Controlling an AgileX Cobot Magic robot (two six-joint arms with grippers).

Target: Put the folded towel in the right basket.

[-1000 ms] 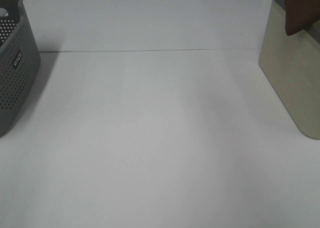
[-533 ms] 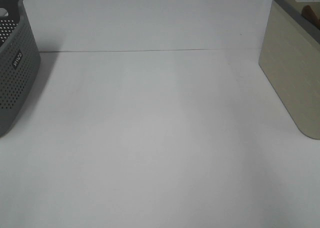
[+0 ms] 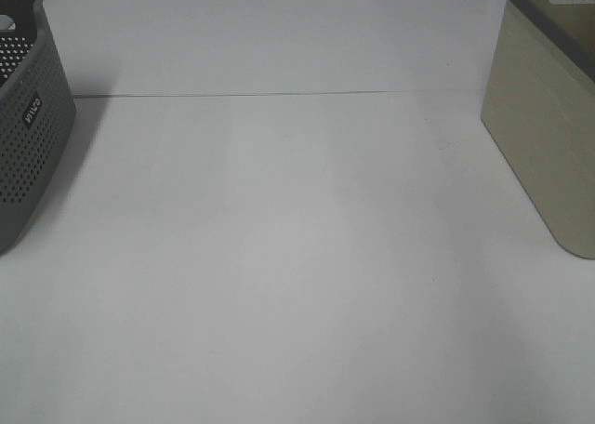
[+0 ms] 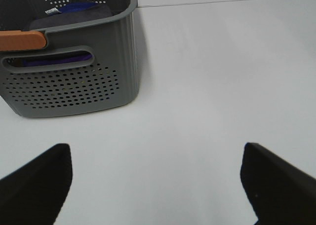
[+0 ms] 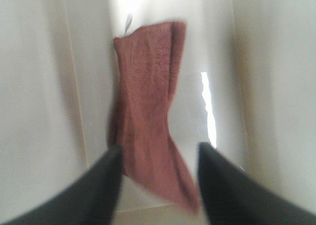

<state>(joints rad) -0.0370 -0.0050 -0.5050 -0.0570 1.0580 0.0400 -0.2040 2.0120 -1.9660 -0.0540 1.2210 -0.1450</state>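
- Far left: grey basket (image 3: 26, 136) with perforated walls, standing on the white table (image 3: 279, 257). It holds something blue-purple (too shadowed to identify).
- My left gripper (image 4: 155, 183) hovers over bare table just beside that grey basket. Its fingers are spread wide and there is nothing between them.
- Centre: the table surface is plain, with one thin seam line running across it towards the back.
- Far right: beige basket (image 3: 544, 136) with a darker rim, well apart from the grey one and partly cut off by the frame edge.
- My right gripper (image 5: 159, 153) looks down into a pale-walled interior. Its fingers are parted rather than pinched, and pale wall shows between one finger and the cloth.
- The reddish-brown towel (image 5: 148, 111) is inside the beige basket, a long folded strip against the pale wall (blurred, so I cannot tell whether it is resting or hanging).
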